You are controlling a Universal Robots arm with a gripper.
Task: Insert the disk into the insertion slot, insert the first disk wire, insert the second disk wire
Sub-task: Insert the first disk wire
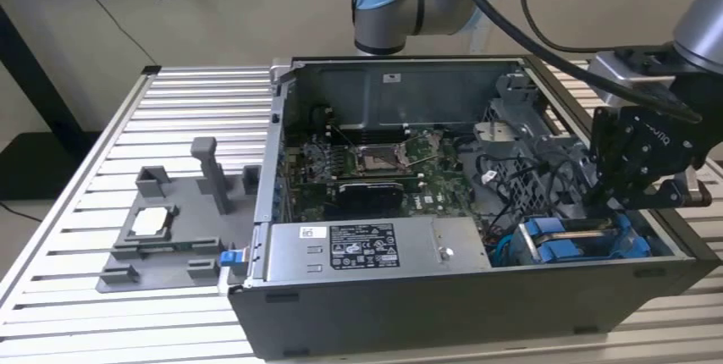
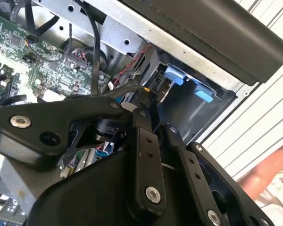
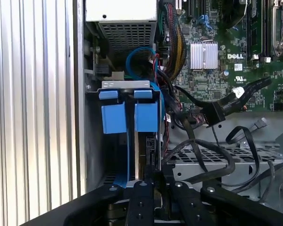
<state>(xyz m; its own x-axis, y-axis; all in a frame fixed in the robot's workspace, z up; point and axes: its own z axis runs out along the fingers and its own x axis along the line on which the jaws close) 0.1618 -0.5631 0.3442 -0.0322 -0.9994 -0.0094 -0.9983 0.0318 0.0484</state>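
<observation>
The hand (image 3: 154,177) has its fingers narrow and, as far as the first wrist view lets me judge, pinched on the plug of a black disk cable. The disk stands edge-on in the slot (image 3: 127,85) behind the blue tabs (image 3: 114,117), in the case (image 1: 452,313) corner toward the tabletop (image 1: 181,110) edge on the exterior view's right. The danger now: any tilt and the plug binds on its socket instead of seating. Loose black cables (image 3: 203,153) lie just beside the bay, and one caught against the held one could jam it or strain a plug. An off-axis push could make the plug slip in the pinch. And a person's arm (image 2: 269,176) is near the case, worth watching.
</observation>
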